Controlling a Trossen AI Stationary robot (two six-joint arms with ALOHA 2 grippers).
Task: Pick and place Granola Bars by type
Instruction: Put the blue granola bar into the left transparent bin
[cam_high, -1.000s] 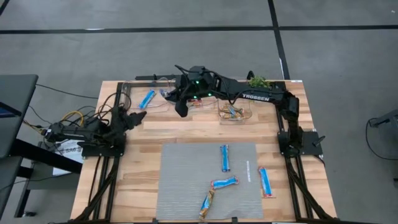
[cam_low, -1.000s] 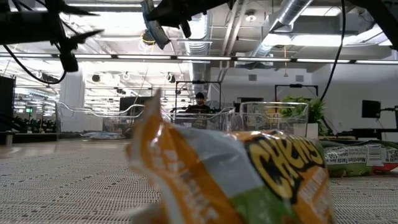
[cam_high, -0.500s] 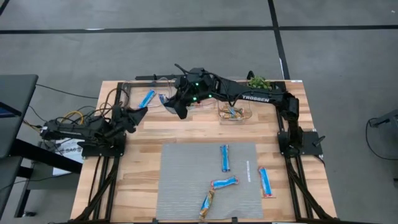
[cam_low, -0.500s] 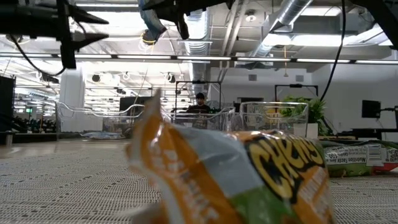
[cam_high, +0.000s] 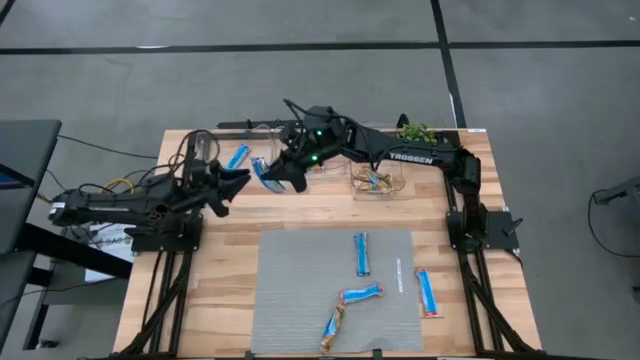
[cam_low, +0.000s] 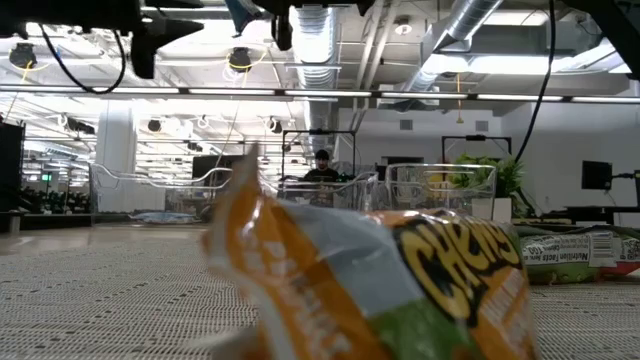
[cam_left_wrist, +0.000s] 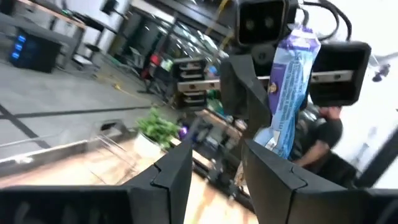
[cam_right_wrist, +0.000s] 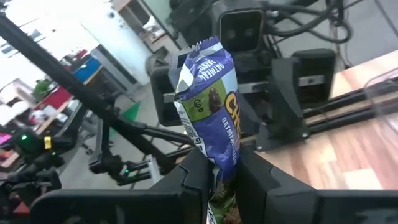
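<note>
My right gripper (cam_high: 280, 170) hangs high over the table's far left part, shut on a blue granola bar (cam_right_wrist: 208, 99). That bar (cam_left_wrist: 291, 87) also shows in the left wrist view. My left gripper (cam_high: 236, 181) is raised just left of it, open, its fingers (cam_left_wrist: 273, 177) pointing at the bar with a gap between. One blue bar (cam_high: 237, 158) lies in the far-left clear container. Two more blue bars (cam_high: 361, 253) and an orange-brown bar (cam_high: 333, 325) lie flat on the grey mat. My right gripper pinches the blue bar's near end (cam_right_wrist: 219, 163) between its two fingers. The fingers come about level from the table's right. The rest of the bar sticks out past the fingertips toward my left gripper, lifted clear of the table.
A clear container (cam_high: 375, 181) with orange-brown bars stands at the far middle, and a small green plant (cam_high: 415, 131) at the far right. Another blue bar (cam_high: 427, 292) lies on the wood right of the mat. An orange bar (cam_low: 380, 280) fills the front of the low view.
My left gripper has risen and moved toward the table's right, up to the held bar, rolling as it went. My right gripper has moved a little toward the table's near side and rolled its wrist, which swung the blue bar up and toward my left gripper.
</note>
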